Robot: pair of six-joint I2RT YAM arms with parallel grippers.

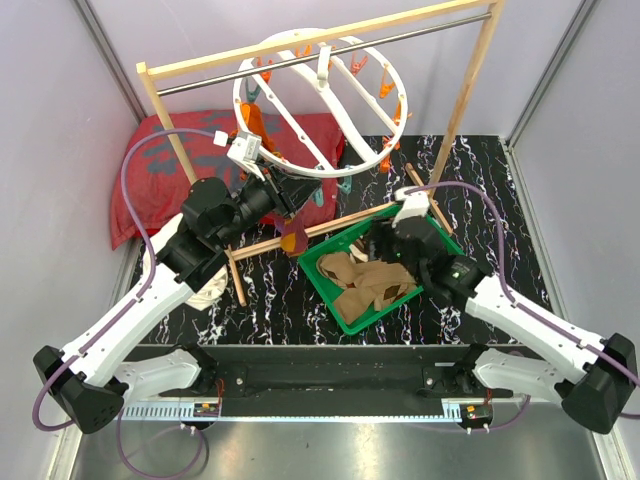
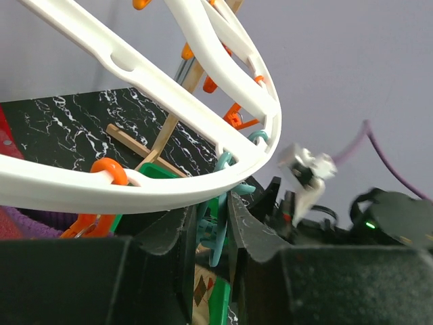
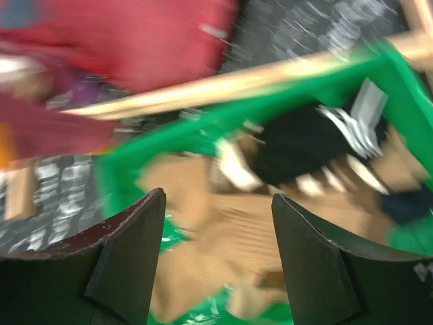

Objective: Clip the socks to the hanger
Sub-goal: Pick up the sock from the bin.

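Observation:
The white ring hanger [image 1: 320, 100] hangs from the rack, with orange and teal clips along its rim [image 2: 169, 189]. My left gripper [image 1: 290, 200] [image 2: 211, 203] is up at the ring's lower edge. Its jaws are pinched shut on a teal clip [image 2: 222, 233]. An argyle sock [image 2: 201, 288] shows just beneath them. Brown-tan socks [image 1: 365, 285] [image 3: 223, 230] and a black sock [image 3: 298, 145] lie in the green bin [image 1: 335, 300]. My right gripper [image 1: 385, 240] [image 3: 218, 198] hovers open over those socks, holding nothing. The right wrist view is blurred.
The wooden-post rack with its metal bar [image 1: 330, 45] spans the back. Its wooden base bars [image 1: 330, 228] cross the table beside the bin. A red cushion [image 1: 160, 175] lies at the back left. A white cloth [image 1: 210, 290] sits under my left arm.

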